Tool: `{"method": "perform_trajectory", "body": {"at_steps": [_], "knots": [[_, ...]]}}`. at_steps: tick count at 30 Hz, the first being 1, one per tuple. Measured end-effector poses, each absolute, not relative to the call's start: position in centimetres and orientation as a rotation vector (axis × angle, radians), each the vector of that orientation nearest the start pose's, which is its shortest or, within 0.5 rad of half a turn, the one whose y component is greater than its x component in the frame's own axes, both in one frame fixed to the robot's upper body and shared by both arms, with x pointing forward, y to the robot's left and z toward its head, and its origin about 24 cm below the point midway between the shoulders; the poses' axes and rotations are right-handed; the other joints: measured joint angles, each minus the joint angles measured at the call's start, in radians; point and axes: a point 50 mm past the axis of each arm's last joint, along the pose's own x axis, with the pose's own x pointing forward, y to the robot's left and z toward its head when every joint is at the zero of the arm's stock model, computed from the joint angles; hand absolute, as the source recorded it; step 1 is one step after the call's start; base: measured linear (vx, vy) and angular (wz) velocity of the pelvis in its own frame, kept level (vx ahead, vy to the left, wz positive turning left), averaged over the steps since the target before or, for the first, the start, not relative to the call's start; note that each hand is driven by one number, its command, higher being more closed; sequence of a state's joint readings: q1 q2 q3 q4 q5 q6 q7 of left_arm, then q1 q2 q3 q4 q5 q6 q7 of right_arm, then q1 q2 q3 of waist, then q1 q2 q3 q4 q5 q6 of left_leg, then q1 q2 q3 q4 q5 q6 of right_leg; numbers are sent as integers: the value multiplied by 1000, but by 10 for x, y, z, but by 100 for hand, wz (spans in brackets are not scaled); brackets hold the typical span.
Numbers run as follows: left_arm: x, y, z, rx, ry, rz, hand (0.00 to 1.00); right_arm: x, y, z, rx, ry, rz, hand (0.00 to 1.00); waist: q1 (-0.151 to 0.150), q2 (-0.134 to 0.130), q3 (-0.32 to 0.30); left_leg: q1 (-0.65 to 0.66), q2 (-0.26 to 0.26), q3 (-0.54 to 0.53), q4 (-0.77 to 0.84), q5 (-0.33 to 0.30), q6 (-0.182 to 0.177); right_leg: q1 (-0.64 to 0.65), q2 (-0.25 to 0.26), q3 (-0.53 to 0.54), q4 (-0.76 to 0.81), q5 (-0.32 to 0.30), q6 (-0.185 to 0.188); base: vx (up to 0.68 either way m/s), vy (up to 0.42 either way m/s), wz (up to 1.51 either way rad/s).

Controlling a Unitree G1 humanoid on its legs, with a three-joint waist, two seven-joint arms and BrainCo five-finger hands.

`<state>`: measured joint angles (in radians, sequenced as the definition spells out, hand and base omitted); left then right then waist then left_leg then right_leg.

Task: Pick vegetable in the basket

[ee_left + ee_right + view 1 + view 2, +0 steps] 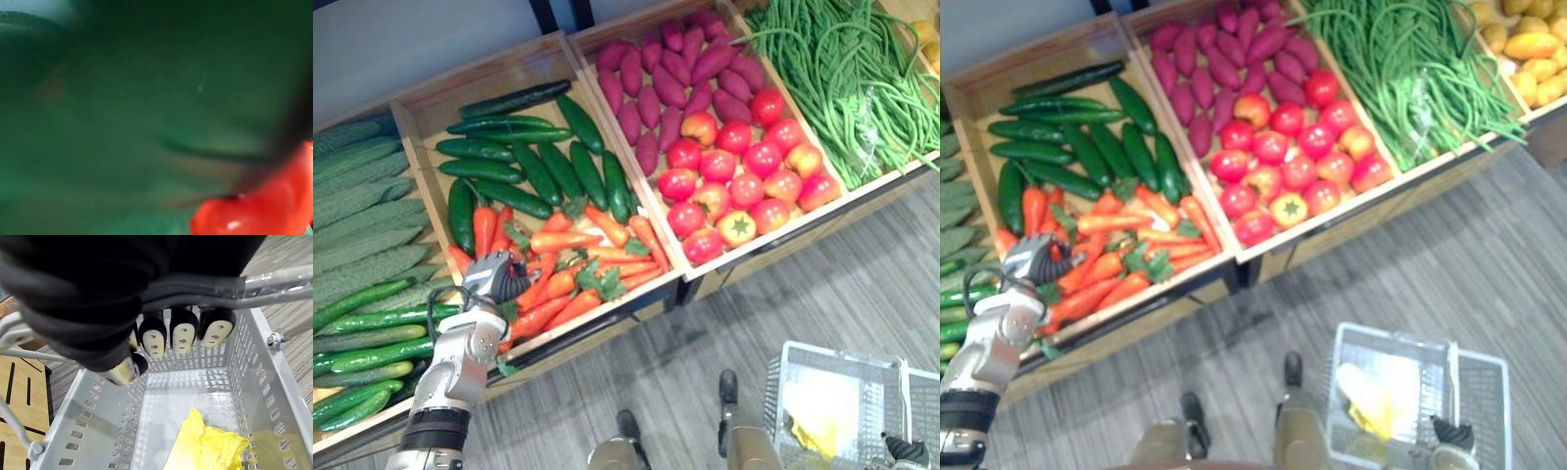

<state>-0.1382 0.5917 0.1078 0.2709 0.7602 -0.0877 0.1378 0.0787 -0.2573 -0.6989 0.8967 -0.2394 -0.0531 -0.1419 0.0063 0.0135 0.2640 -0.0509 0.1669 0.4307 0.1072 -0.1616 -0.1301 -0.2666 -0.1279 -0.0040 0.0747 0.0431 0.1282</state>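
A: Carrots (563,240), heaped in the near half of a wooden bin (429,117), just in front of the cucumbers (524,162). None in the basket (259,382) yet.

B: Left hand (492,277)?

A: Down on the near-left corner of the heap, among the carrots. Clenched or loose: cannot tell. Hidden from above, and nothing from the wrist but a green blur and a red-orange lump.

B: Right hand (183,335)?

A: Wrapped round the basket's handle, low at the right, well apart from the bins.

B: Feel of a carrot?

A: Probably light and stiff. Smooth-skinned, so likely a bit slippery, and tapered too. Leafy top soft, likely to tear. Best taken across the thick upper half, not by the leaves or the thin tip.

B: Count?

A: One basket, with one crumpled yellow wad (210,448) inside. Two hands. Carrots: over a dozen, too tangled for an exact tally. Cucumbers behind them: about a dozen. Next bin: purple sweet potatoes (656,78) at the back, tomatoes (744,176) in front, over a dozen of each. Beyond that, long green beans (842,78), far too many to count.
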Motion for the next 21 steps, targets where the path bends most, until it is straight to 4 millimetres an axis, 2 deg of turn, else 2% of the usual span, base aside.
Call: {"method": "perform_trajectory", "body": {"at_steps": [10, 11, 15, 21], "knots": [[270, 286, 91, 1292, -42, 218, 100, 90, -346, -100, -223, 870, -782, 100, 1, -2, 2, -1, -1, 2, 0, 0, 0, -4, 1, 4, 0, 0, 0, 0, 0, 0], [270, 285, 94, 1291, -53, 225, 0, 91, -346, -100, -222, 871, -782, 100, 1, -2, 2, -1, -1, 2, 0, 0, 0, -4, 1, 4, 0, 0, 0, 0, 0, 0], [268, 289, 102, 1280, -68, 283, 0, 91, -346, -100, -243, 877, -770, 100, 1, -2, 2, 0, -1, 2, 0, 0, 0, -4, 1, 6, 1, 0, 0, 0, 0, 0], [266, 291, 103, 1252, -73, 349, 0, 93, -345, -100, -252, 878, -762, 100, 1, -2, 2, 0, -2, 0, 0, 0, 0, -4, 0, 5, 3, 0, 0, 0, 0, 0]]}}
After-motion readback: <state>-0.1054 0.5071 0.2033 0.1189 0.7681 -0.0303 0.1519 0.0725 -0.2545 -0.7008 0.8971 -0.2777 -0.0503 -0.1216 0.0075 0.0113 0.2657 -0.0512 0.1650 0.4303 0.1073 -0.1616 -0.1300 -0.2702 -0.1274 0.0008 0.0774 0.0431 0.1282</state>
